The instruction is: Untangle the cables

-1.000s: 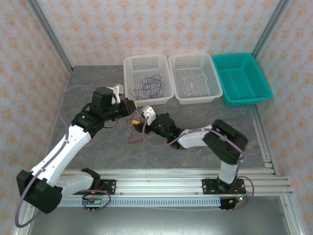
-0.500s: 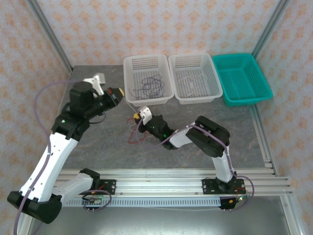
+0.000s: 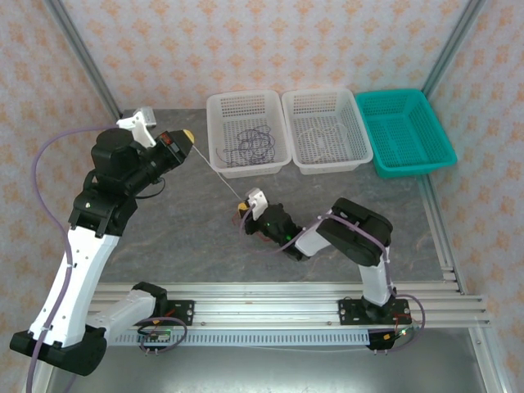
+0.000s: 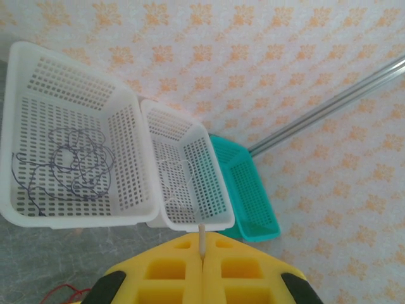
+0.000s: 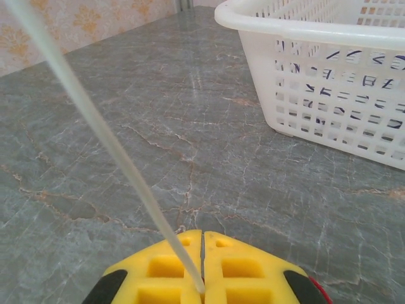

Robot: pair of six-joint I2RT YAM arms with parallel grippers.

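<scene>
A white cable runs taut between my two grippers. My left gripper is raised at the back left, shut on one end of it; in the left wrist view the white cable sticks out from between the closed yellow pads. My right gripper sits low over the table's middle, shut on the other end. There the white cable slants up to the left from the pads' seam. A bit of red cable lies on the table below. A dark purple cable lies in the left white basket.
Three baskets stand in a row at the back: the left white one, a middle white basket holding a thin white cable, and a teal basket. The left basket's wall is close in front of my right gripper.
My left arm has swung back and to the left, pulling the white cable taut. My right gripper has shut on the cable and dropped lower over the table.
</scene>
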